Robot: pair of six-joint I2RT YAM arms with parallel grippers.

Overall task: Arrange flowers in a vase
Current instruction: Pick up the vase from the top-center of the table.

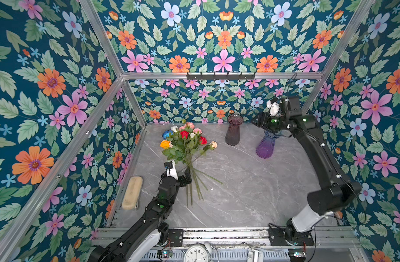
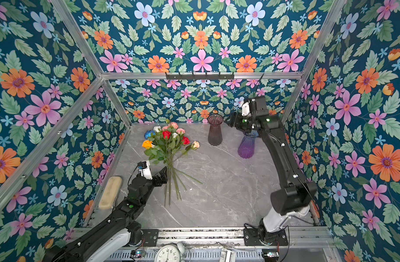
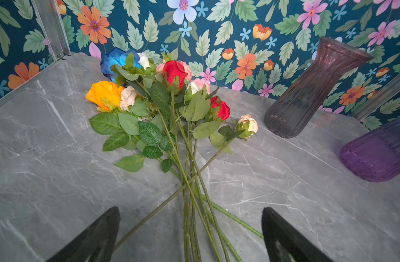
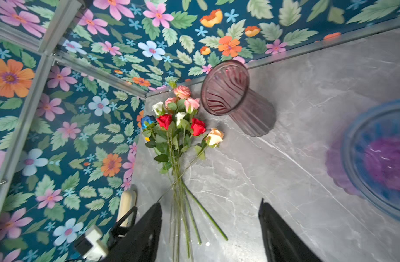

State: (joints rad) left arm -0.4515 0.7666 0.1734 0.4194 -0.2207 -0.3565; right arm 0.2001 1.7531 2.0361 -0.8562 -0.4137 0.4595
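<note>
Roses (image 1: 185, 141) lie in one loose bunch on the grey marbled tabletop (image 1: 251, 192) – red, blue, orange, pink, white and peach heads toward the back-left corner, bare green stems crossing and fanning toward the front. The left gripper (image 3: 190, 208) sits low over the lower part of those stems. Its jaws are spread wide, one on each side of the bundle, and close on nothing.

The right gripper (image 4: 210, 202) is raised above the mouth of the purple vase (image 1: 264, 147), which stands upright at the right rear of the tabletop. Its jaws are partly apart and hold nothing. A smoky mauve ribbed vase (image 1: 233, 133) stands upright near the back wall, between the bunch and the purple vase – apart from both. A beige pad (image 1: 132, 192) lies along the left edge.
</note>
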